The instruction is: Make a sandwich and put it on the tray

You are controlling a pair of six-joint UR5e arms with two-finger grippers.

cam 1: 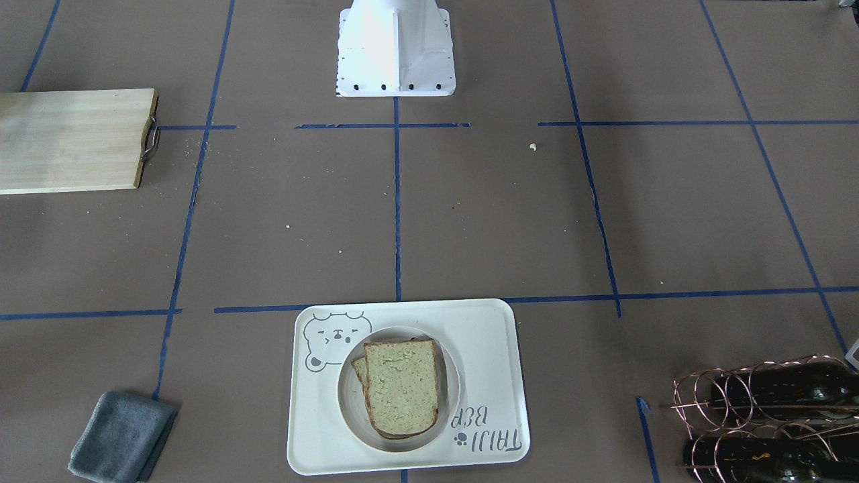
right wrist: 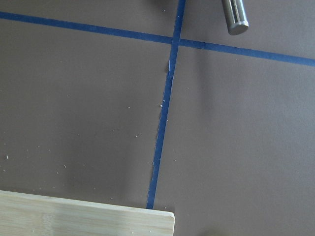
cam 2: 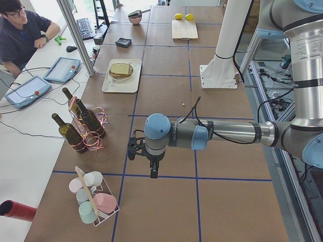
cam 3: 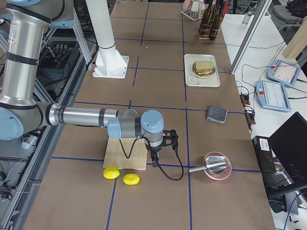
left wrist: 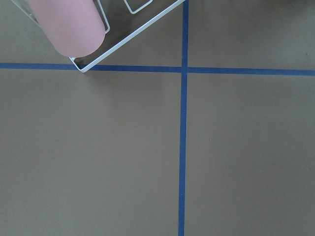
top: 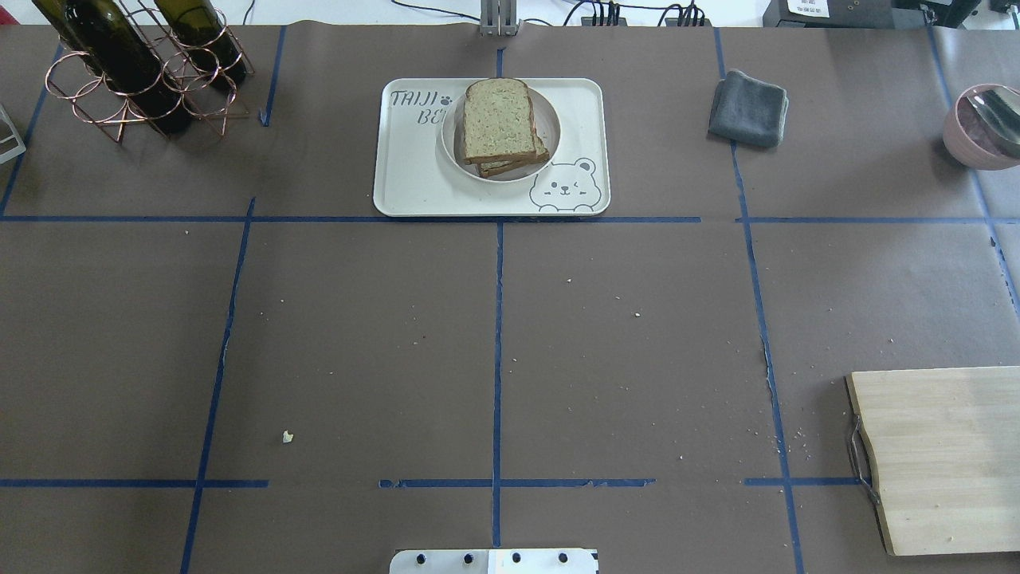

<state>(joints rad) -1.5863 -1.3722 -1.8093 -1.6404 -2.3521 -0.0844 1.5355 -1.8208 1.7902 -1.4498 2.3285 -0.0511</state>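
Note:
The sandwich [top: 500, 119] is a stack of two tan bread slices with dark crust, slightly offset. It lies on a small round white plate [top: 550, 131], which stands on the cream bear-face tray [top: 414, 175] at the table's far middle. No egg shows between the slices. The sandwich [cam 1: 401, 387] and tray [cam 1: 483, 335] also show in the front view. My left gripper [cam 2: 132, 149] hangs over the table's left end, far from the tray. My right gripper [cam 3: 172, 139] hangs by the wooden board. I cannot tell whether either is open or shut.
A wooden board [top: 940, 454] lies near right, with two lemons [cam 3: 111, 173] beside it. A grey cloth [top: 747, 108] and a pink bowl with a metal scoop [top: 980, 127] are far right. A copper wine rack [top: 143, 72] stands far left. A mug rack [cam 2: 93, 199] is near my left gripper.

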